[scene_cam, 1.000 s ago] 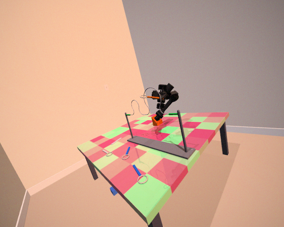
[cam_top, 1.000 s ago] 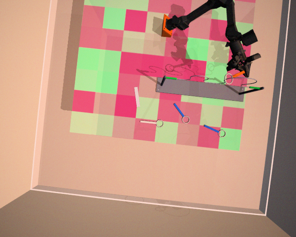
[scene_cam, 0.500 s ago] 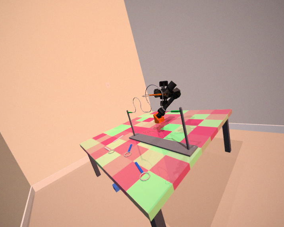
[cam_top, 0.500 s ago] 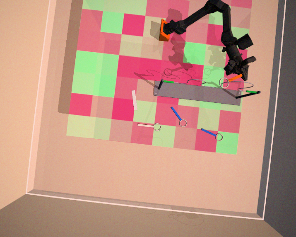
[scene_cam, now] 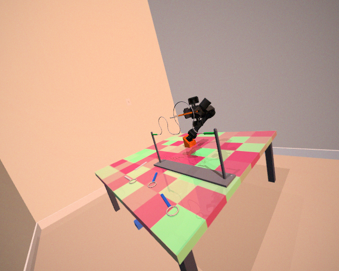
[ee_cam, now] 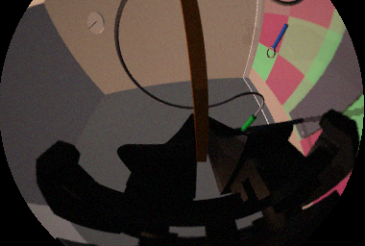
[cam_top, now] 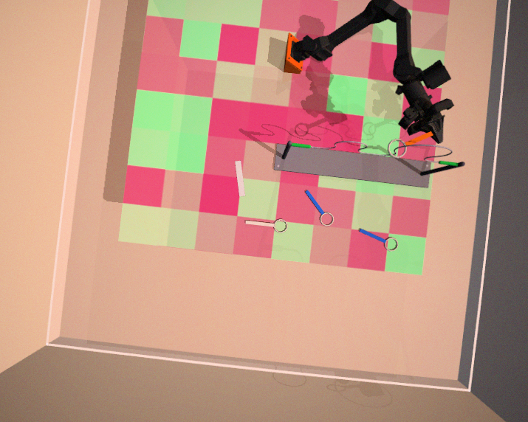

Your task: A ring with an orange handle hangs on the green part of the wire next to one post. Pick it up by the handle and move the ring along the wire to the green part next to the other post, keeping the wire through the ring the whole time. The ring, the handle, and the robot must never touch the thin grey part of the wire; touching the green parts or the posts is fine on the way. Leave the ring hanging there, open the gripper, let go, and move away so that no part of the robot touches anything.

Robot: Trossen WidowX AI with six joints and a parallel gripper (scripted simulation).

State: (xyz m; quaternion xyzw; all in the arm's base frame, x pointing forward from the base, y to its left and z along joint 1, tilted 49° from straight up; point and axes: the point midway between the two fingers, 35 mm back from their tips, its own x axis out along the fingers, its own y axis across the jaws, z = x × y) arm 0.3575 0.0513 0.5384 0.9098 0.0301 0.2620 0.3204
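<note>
My gripper (cam_top: 433, 134) (scene_cam: 196, 111) (ee_cam: 195, 116) is shut on the orange handle (cam_top: 418, 139) (scene_cam: 185, 113) (ee_cam: 196, 53), high above the table. The ring (cam_top: 396, 139) (scene_cam: 171, 117) lies nearly flat around the far side of the tall loop in the thin grey wire (cam_top: 450, 152) (scene_cam: 193, 109) (ee_cam: 117, 34). Whether ring and wire touch, I cannot tell. In the wrist view the ring is cut off at the top. One green part (cam_top: 449, 163) (scene_cam: 209, 133) (ee_cam: 248, 123) is by the right post (cam_top: 441, 169) (scene_cam: 220, 154); the other green part (cam_top: 300, 145) (scene_cam: 154, 134) is by the left post (cam_top: 286, 150) (scene_cam: 155, 147).
The posts stand on a long grey base (cam_top: 345, 165) (scene_cam: 192, 172). In front lie two rings with blue handles (cam_top: 315, 202) (cam_top: 372, 236), a ring with a white handle (cam_top: 259, 223) and a white bar (cam_top: 239, 178). The wire has smaller bends between the tall loop and the left post.
</note>
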